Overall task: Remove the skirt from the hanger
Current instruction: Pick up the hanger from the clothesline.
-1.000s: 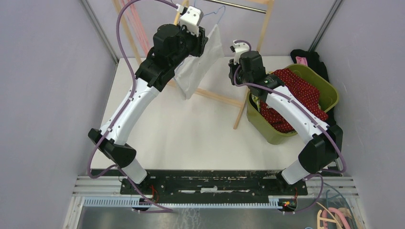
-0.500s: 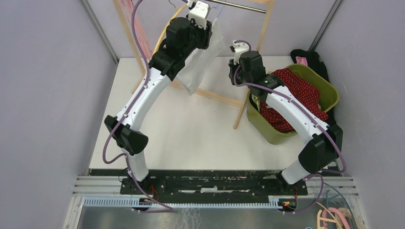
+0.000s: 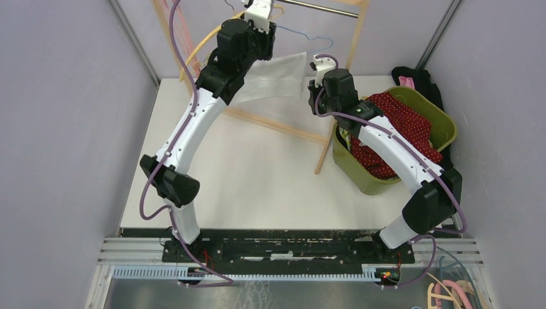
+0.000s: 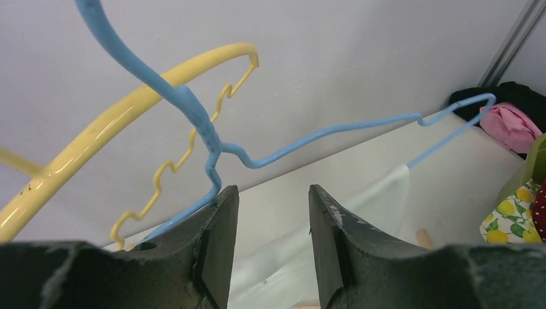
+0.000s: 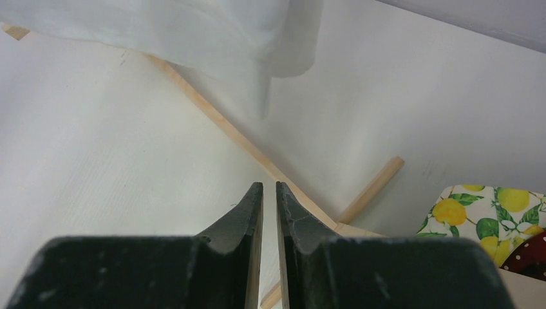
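Since a second ago our left arm has moved a little way at about the same height, and the skirt has swung from hanging straight down to lying stretched out sideways. Near the top centre, the left tool is up among the hangers with its fingers spread and nothing between them. A yellow hanger arcs just beyond it. The blue hanger runs down to the tool's left finger and reaches off to the right. The white skirt trails from the far right end of that hanger, above the worktop and over the low bars of the wooden rack. Just right of the skirt's right edge, the right tool has its fingers pressed almost together, with only a sliver of gap and no cloth in it. Further right, a green bin holds a red spotted cloth.
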`<state>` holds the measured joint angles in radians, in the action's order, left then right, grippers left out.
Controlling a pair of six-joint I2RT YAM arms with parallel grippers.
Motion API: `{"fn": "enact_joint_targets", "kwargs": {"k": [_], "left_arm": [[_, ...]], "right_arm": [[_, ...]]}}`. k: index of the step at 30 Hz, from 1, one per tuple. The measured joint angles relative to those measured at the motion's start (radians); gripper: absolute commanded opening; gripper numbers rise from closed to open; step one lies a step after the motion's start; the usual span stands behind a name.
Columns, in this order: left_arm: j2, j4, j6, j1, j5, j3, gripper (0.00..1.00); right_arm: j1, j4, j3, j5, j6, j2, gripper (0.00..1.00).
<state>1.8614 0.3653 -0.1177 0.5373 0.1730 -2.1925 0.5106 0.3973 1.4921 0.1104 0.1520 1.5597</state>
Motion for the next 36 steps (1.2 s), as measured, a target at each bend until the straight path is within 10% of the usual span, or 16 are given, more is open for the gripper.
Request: {"fn": "enact_joint_targets", "kwargs": {"k": [18, 36], "left_arm": [[-0.259, 0.013, 0.000, -0.010, -0.130, 0.101, 0.54], [-0.166, 0.013, 0.000, -0.040, -0.233, 0.142, 0.71]], "right_arm": [[0.000, -0.006, 0.000, -0.010, 0.011, 0.011, 0.18], [0.000, -0.008, 0.000, -0.008, 0.004, 0.011, 0.18]]}}
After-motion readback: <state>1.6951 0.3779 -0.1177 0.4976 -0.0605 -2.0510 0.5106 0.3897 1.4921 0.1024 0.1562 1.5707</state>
